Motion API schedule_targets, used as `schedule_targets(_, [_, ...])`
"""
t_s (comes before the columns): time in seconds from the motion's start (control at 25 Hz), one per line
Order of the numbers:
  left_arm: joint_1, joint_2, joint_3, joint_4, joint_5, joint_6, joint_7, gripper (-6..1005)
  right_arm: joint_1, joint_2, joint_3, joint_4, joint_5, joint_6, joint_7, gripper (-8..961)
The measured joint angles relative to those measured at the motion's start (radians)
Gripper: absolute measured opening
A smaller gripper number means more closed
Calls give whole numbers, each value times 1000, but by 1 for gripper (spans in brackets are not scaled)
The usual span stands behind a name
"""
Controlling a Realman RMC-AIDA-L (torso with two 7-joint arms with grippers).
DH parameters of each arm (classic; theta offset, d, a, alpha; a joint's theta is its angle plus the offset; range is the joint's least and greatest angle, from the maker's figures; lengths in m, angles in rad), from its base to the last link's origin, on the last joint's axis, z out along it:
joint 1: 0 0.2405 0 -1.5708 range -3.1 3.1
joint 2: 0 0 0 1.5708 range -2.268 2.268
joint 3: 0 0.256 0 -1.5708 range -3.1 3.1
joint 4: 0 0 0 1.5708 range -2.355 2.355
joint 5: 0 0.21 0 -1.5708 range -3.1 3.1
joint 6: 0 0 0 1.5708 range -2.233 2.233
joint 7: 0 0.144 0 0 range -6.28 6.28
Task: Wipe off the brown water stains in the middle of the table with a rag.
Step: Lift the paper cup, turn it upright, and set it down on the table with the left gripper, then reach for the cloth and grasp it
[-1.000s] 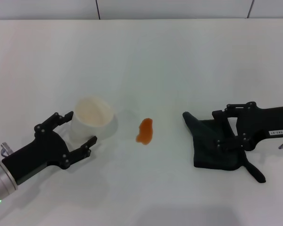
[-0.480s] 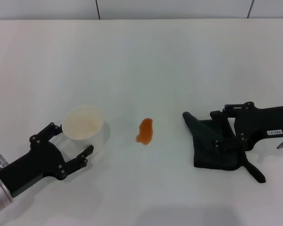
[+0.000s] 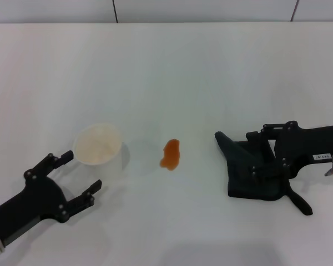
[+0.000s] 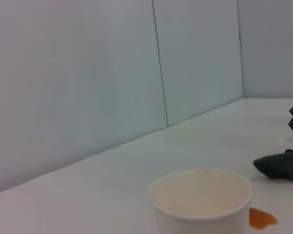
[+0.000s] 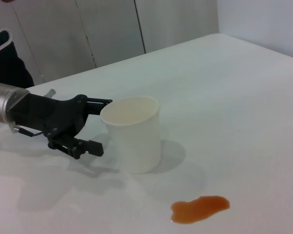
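Below the right gripper's point(image 3: 259, 151) fingers: the rag point(image 3: 250, 173), loose on the table point(image 3: 172, 72). Brown water stains point(image 3: 170, 154) sit apart, twd centre. Left gripper point(image 3: 76, 176) spread wide, released, white cup point(image 3: 98, 149) just beyond its fingertips.

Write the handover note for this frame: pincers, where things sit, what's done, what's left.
Left pincer: open, empty, near side of the cup, clear of it.
Right pincer: over the rag; grip open.
Rag lies flat on the table, to the stain's right.
Stain: mid-table, between cup and rag, untouched.
Done: nothing wiped.
Left: grasp rag, wipe stain.
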Motion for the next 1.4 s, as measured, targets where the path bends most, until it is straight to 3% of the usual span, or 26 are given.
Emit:
schedule_targets(0.48, [126, 7, -6, 269, 1, 157, -157, 851, -2, 1, 0, 0, 5, -1, 14, 827])
schedule_targets(0.68, [109, 34, -12, 340, 13, 173, -263, 849, -3, 1, 0, 0, 8, -1, 15, 826])
schedule_targets(0.72, [93, 52, -12, 359, 17, 186, -303, 849, 0, 2, 0, -1, 9, 1, 15, 826])
schedule_targets(0.76, [93, 52, -12, 359, 17, 186, -303, 849, 0, 2, 0, -1, 9, 1, 15, 826])
schedule_targets(1.04, [11, 129, -14, 405, 69, 264, -474, 848, 0, 2, 6, -20, 18, -4, 28, 826])
schedule_targets(1.16, [-13, 145, -15, 473, 116, 288, -568, 849, 2, 2, 7, -37, 25, -5, 44, 826])
schedule_targets(1.4, [-42, 148, -16, 648, 230, 306, -743, 848, 3, 2, 7, -77, 27, -1, 72, 826])
